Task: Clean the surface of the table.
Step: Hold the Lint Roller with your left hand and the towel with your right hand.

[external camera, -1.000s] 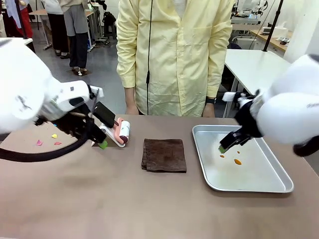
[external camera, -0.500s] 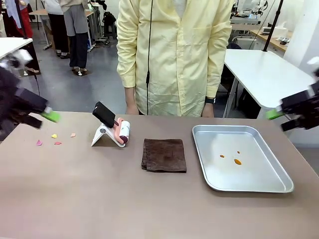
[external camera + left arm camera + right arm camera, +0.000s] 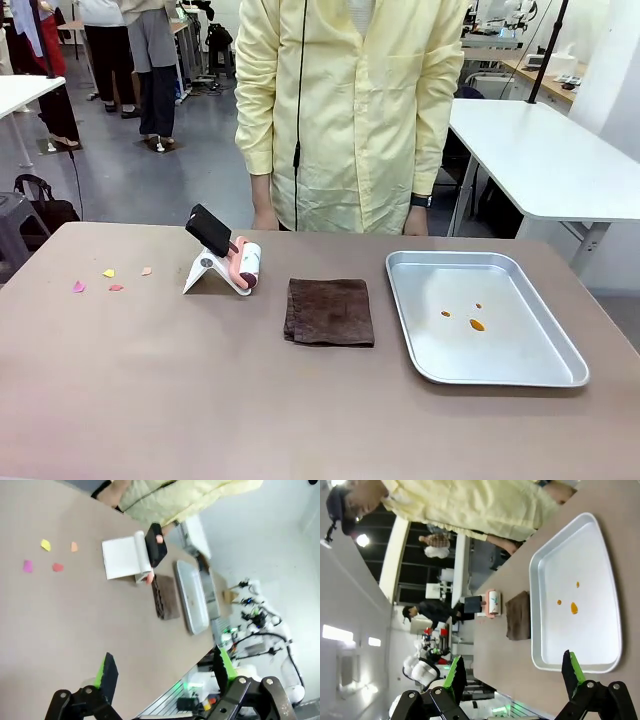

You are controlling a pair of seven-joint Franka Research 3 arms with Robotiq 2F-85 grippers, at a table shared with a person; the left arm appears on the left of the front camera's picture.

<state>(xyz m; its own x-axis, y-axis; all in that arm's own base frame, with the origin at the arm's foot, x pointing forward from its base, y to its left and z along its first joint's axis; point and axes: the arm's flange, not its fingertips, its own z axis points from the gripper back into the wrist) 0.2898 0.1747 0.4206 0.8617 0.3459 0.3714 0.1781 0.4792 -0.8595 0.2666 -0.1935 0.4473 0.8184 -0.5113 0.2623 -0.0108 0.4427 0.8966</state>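
Observation:
The table point(image 3: 200, 390) has a brownish matte top. Small coloured paper scraps point(image 3: 108, 280) lie near its left end. In the left wrist view my left gripper point(image 3: 166, 667) hangs open and empty high above the table point(image 3: 60, 615), with the scraps point(image 3: 50, 557) far below. My right gripper point(image 3: 513, 672) is open and empty too, raised well above the silver tray point(image 3: 535, 630) at the table's right end. Orange stains point(image 3: 476, 324) mark the tray's floor point(image 3: 574, 608).
A lint roller point(image 3: 240, 262) on a white stand sits left of centre, and a folded brown cloth point(image 3: 329, 311) lies in the middle. The silver tray point(image 3: 540, 375) takes up the right side. A person in a yellow coat point(image 3: 350, 110) stands at the far edge.
Both arms have pulled back out of the front view, the left one off to the left and the right one off to the right. Nothing on the table has moved.

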